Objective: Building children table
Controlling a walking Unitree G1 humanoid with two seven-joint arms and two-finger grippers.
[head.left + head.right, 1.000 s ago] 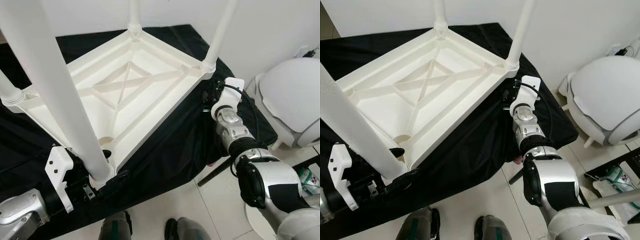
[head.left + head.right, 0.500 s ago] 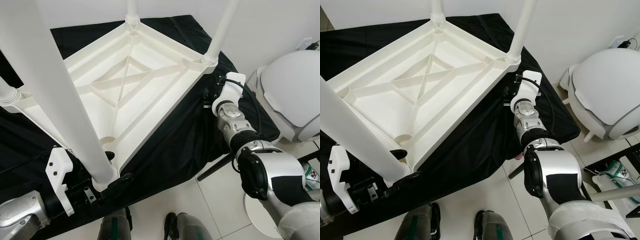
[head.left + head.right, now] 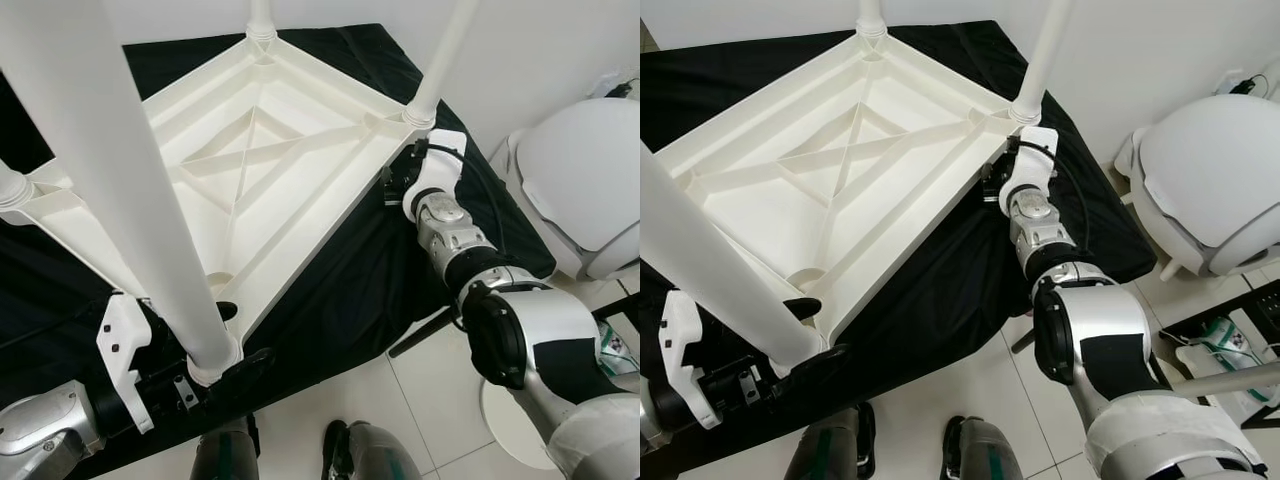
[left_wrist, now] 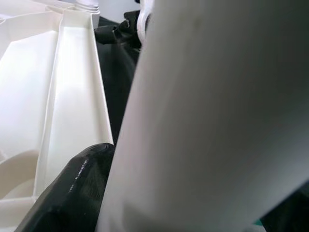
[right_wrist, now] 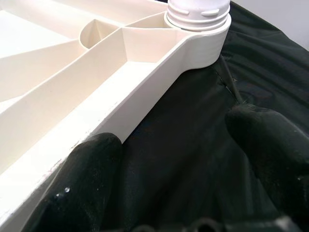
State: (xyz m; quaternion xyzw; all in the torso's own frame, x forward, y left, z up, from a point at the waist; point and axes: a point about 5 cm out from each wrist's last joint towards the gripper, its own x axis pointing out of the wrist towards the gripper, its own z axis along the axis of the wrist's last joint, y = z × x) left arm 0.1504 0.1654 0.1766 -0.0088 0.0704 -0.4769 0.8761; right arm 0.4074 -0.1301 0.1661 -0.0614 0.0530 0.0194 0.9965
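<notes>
A white plastic children's table (image 3: 300, 215) lies upside down on a black cloth (image 3: 350, 280), its legs pointing up. My left gripper (image 3: 236, 338) is at the foot of the near leg (image 3: 130, 200), one black finger inside the frame and one outside, shut on the leg; that leg (image 4: 212, 116) looms large in the left wrist view beside one finger pad (image 4: 72, 188). My right gripper (image 5: 193, 159) is open at the table's rim (image 5: 145, 96), just below the right corner leg socket (image 5: 198, 19). One of its fingers (image 5: 87, 179) touches the rim; the other rests over the cloth.
A white rounded shell (image 3: 585, 175) stands on the tiled floor to the right. A white wall runs behind the table. My feet (image 3: 350, 455) are at the cloth's near edge. A packet with green print (image 3: 1225, 345) lies at the far right.
My right gripper has moved left, from out on the cloth to the table's rim by the corner leg. The left gripper stays at the near leg. The camera has shifted slightly.
</notes>
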